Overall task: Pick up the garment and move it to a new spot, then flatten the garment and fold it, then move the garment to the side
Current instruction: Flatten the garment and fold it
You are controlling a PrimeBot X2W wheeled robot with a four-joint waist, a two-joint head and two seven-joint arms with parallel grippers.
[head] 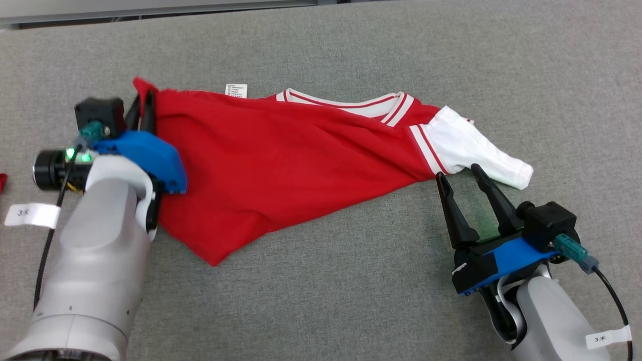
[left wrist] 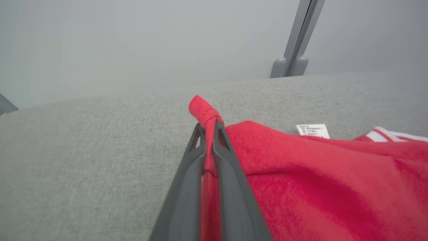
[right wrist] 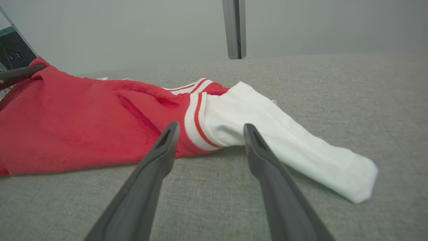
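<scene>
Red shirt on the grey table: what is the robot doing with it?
The robot is working on a red shirt that lies crumpled on the grey table, not yet flat or folded. Its left gripper is shut on one corner of the shirt, pinching the cloth between both fingers. Its right gripper is open, with its fingertips at the shirt's edge next to the white sleeve, holding nothing.

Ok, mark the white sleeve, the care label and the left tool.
white sleeve [head: 471, 145], head view, middle of the sleeve's cloth.
care label [head: 236, 90], head view, centre of the white tag.
left tool [left wrist: 209, 124], left wrist view, midway between fingertips shut on the garment [left wrist: 301, 174].
</scene>
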